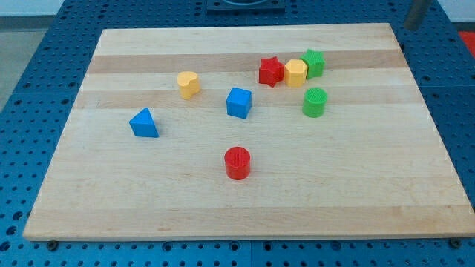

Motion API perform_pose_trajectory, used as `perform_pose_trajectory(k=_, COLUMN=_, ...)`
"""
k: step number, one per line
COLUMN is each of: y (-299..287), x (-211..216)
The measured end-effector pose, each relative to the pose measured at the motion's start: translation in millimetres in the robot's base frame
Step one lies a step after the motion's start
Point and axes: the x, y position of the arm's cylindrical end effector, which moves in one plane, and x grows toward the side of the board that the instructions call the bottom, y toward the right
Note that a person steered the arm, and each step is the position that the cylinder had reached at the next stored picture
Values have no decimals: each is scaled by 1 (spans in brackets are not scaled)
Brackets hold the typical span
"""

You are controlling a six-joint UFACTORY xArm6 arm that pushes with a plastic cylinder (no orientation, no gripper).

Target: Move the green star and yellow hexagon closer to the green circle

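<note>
The green star (313, 63) sits at the upper right of the wooden board (356, 193). The yellow hexagon (295, 73) touches its left side. The green circle (315, 102) stands a short way below them, apart from both. A dark rod shows at the view's top right corner. My tip (411, 28) is beyond the board's top right corner, well to the right of and above the green star, touching no block.
A red star (271, 71) touches the yellow hexagon's left side. A blue cube (239, 102) and a yellow heart-like block (188, 84) lie mid-board. A blue triangle (144, 123) is at the left. A red circle (237, 163) is below centre.
</note>
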Motion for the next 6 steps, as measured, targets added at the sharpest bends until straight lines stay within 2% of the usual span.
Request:
perform_pose_trajectory(k=1, y=0, x=0)
perform_pose_trajectory(k=2, y=-51, x=3)
perform_pose_trajectory(k=3, y=-75, x=3)
perform_pose_trajectory(k=6, y=-80, x=9)
